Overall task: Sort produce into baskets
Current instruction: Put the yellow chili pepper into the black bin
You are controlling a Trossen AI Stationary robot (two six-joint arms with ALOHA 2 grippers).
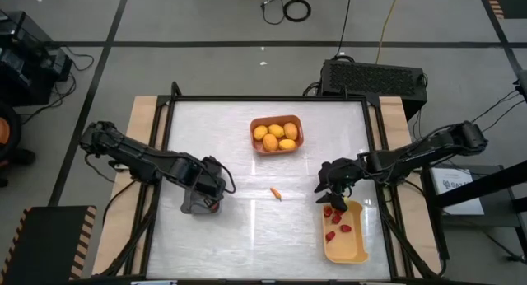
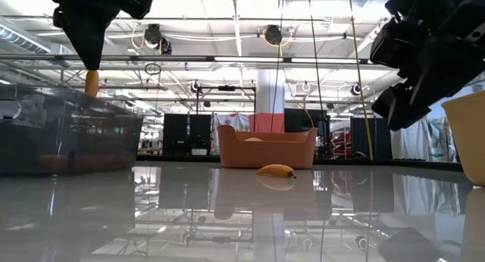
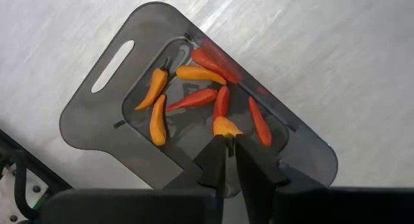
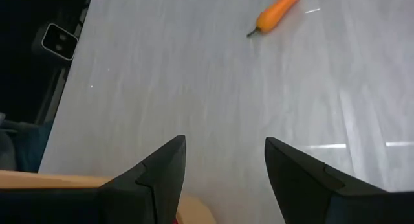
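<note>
At the high view's lower left, the left gripper (image 3: 227, 148) hangs over the grey basket (image 3: 97, 120), pinching an orange chili (image 3: 224, 127) for dropping among its kind, while the right gripper (image 4: 225, 160), gaping empty by the yellow basket (image 1: 346, 250), faces the stray chili (image 4: 278, 11) mid-table.

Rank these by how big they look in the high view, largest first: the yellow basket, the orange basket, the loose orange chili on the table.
1. Yellow basket
2. Orange basket, looks somewhat smaller
3. Orange chili, by far the smallest

No legible text, labels or numbers on the table or the arms — baskets, table, arms all unmarked.
</note>
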